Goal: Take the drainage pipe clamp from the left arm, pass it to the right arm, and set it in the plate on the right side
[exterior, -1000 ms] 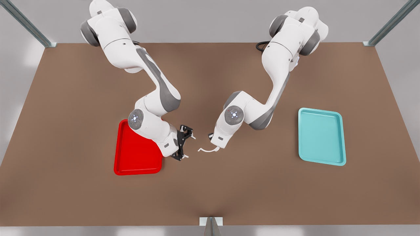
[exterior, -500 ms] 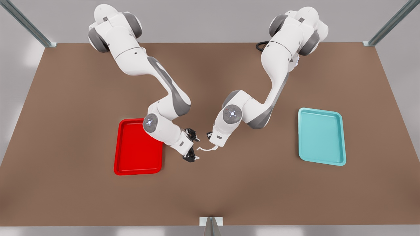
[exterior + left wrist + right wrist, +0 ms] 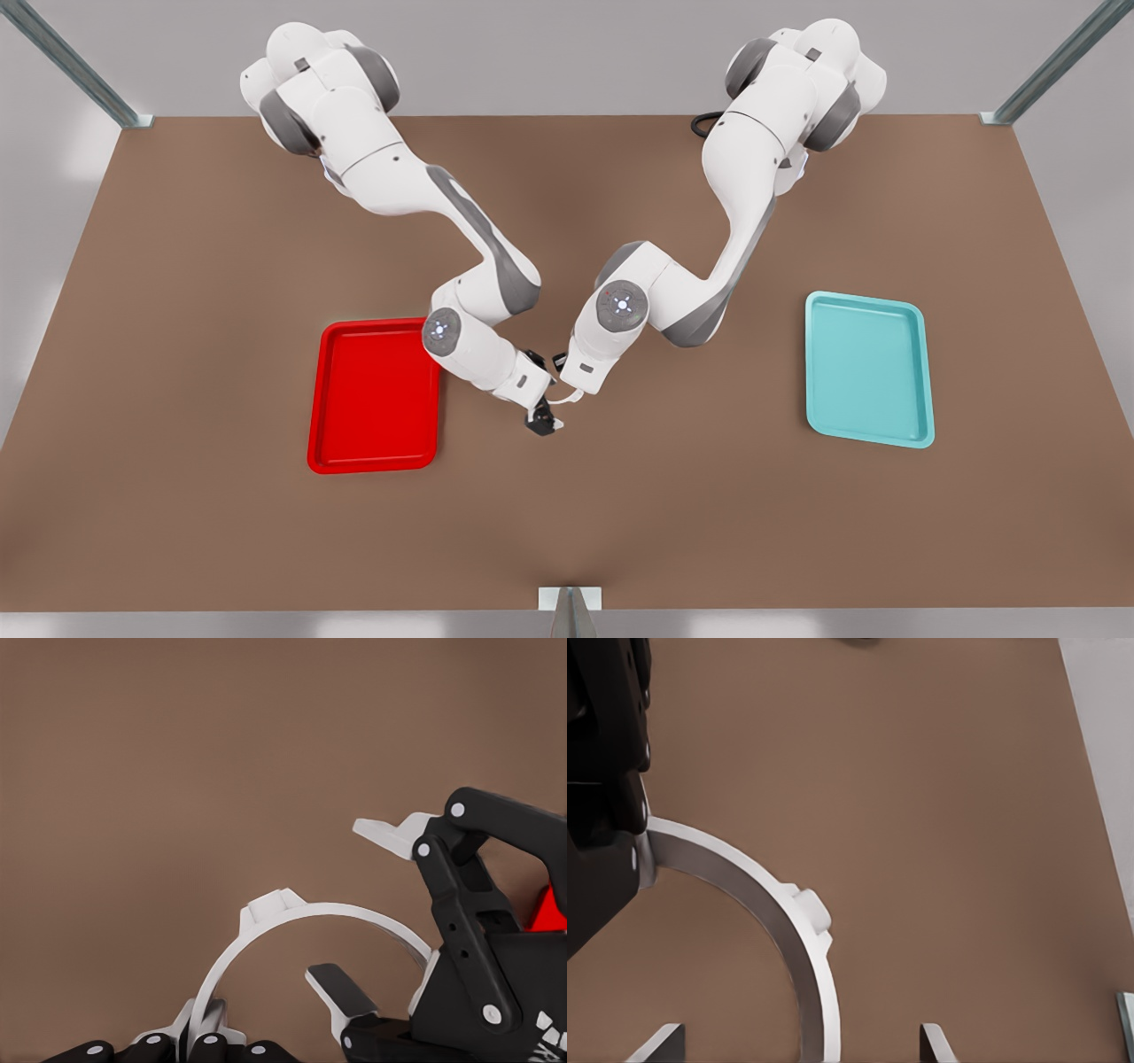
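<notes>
Surface: brown table [image 3: 221, 532], grey walls behind, metal frame posts at the corners. I run two arms over it.

Item 1, plate [image 3: 372, 443]. Red, lying flat toward the front view's left, nothing in it. It is the drop point and sits just beside the hand-over spot, so I judge the carry will be short.

Item 2, teal tray [image 3: 868, 372]. Well apart on the front view's right, bare, not needed.

Item 3, clamp [image 3: 292, 912]. A white half-ring, mid-table between the two wrists and near the plate's inner edge.
- One end is pinched. The rest arches free, with a small boss at its crown.
- That leaves the free span exposed for a second grip, which I take to be the reason for the end hold.
- Its long axis, foot to foot, seems to run from one gripper toward the other, roughly across the front view.
- The bow bulges toward the near table edge. The far foot is hidden behind black fingers, so I cannot tell its exact heading.

Item 4, left gripper [image 3: 602, 815]. On the arm at the front view's right, with fingers clamped on the clamp's end.

Item 5, right gripper [image 3: 368, 912]. On the arm reaching in over the plate's corner.
- Its fingers are spread, one each side of the arc's free span.
- I see no contact with the arc yet.

Status: hand-over is at the pre-grasp stage. The right fingers must close before the left ones let go.
</notes>
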Robot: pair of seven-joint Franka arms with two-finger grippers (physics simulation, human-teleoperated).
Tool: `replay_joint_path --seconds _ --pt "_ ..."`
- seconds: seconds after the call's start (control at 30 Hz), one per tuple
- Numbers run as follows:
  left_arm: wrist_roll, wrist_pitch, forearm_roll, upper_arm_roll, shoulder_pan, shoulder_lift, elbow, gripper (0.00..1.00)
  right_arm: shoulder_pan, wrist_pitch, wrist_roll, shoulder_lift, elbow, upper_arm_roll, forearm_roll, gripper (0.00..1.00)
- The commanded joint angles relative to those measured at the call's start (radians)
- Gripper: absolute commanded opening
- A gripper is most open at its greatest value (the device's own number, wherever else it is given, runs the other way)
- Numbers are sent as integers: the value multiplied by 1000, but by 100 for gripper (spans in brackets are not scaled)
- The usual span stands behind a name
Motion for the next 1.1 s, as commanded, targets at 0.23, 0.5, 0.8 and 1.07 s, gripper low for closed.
replay_joint_path --seconds 0.23,0.5,0.8,1.07 --pt "-8 -2 -1 0 1 0 9 21 1 25 -107 2 3 0 1 29" --pt "-2 4 5 -2 -6 4 9 100 -2 25 -109 2 3 0 44 21" --pt "151 -315 -15 -221 397 -164 17 100 -12 45 -109 83 24 -3 47 21" --pt "611 -480 86 -240 781 -300 -41 100 -291 -136 -296 52 -14 -12 30 21"
